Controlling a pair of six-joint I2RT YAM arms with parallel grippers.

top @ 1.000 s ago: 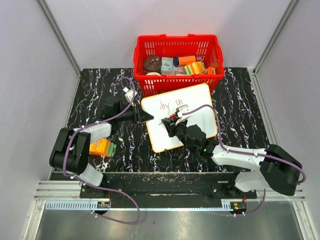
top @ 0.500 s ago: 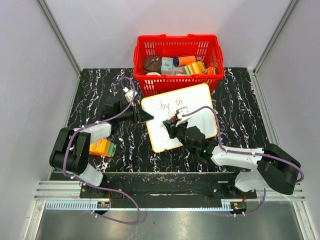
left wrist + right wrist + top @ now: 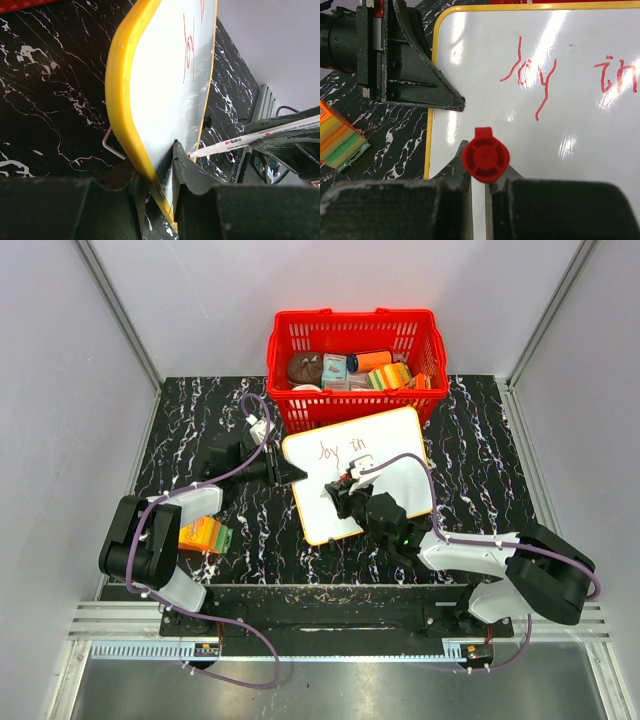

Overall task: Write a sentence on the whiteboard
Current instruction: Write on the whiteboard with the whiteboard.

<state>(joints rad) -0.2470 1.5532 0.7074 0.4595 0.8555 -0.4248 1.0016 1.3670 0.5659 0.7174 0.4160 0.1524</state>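
Writing the sentence (image 3: 530,82): my right claw (image 3: 479,175) grips the marker (image 3: 485,156), my left claw (image 3: 160,170) pinches the whiteboard (image 3: 392,452). Next, a lower line.

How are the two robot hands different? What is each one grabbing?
The left gripper pinches the yellow edge of the whiteboard; the right gripper pinches a marker with a red cap. The left gripper sits at the board's side rim; the right gripper hangs over its white face, near the red words. Both are black, two-fingered and shut on something.
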